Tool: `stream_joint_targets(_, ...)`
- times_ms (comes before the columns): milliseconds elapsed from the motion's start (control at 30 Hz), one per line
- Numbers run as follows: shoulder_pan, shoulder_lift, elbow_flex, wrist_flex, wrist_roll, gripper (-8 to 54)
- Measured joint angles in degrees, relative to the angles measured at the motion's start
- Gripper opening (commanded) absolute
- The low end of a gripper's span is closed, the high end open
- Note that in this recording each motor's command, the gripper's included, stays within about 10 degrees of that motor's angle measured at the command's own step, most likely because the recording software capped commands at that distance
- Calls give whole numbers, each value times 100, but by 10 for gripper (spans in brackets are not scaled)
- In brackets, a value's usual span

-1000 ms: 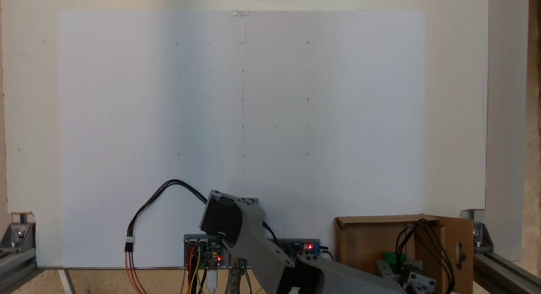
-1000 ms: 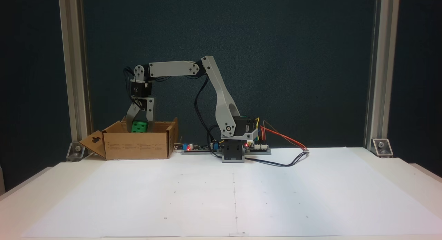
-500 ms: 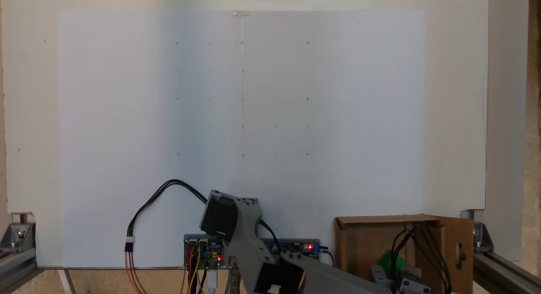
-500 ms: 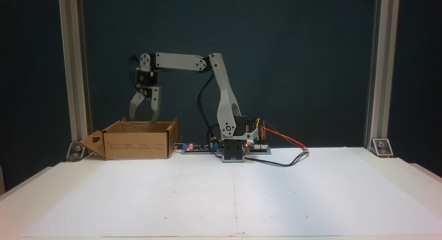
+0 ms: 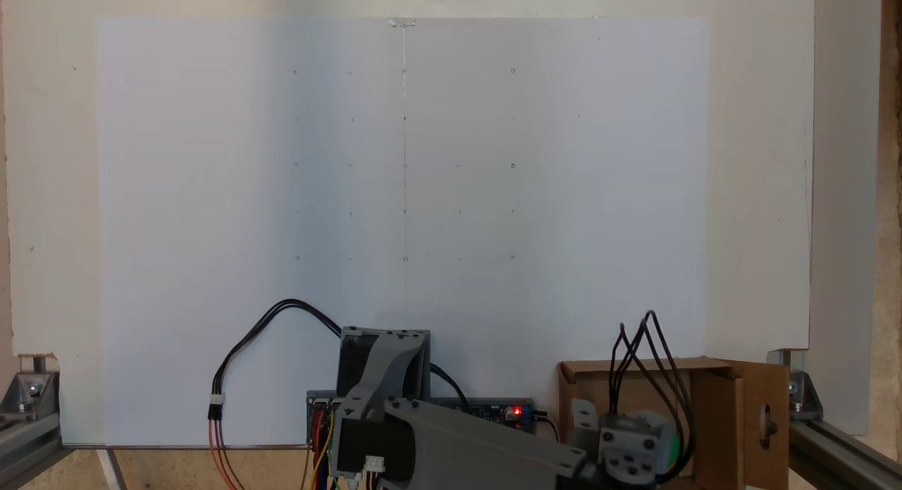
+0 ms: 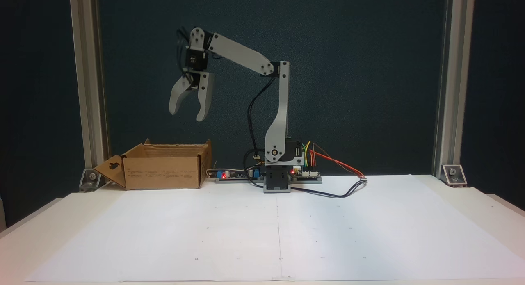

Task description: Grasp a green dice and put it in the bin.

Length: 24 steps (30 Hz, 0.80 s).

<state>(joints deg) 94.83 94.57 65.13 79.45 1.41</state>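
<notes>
gripper (image 6: pixel 186 115) has risen, spread above bin (image 6: pixel 164 170).

The arm (image 6: pixel 279 112) was built of light grey printed links with black servo motors at the joints, each joint plate dotted with small dark screws. Black cables (image 6: pixel 251 117) looped from the wrist and ran down to the base. Its two grey jaws were curved and tapered. Red, yellow and orange wires (image 6: pixel 328 158) fanned out beside the base, where red lights glowed on the boards.
</notes>
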Motion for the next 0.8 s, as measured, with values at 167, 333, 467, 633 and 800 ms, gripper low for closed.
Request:
stream_joint_targets(167, -773, 176, -580, 176, 413, 347)
stream_joint_targets(333, -1564, 193, -571, 176, 844, 347)
stream_joint_targets(467, -2083, 202, -571, 176, 1002, 348)
stream_joint_targets(633, -3023, 202, -360, 176, 1072, 396)
stream_joint_targets(800, -4377, 211, -237, 176, 1072, 454)
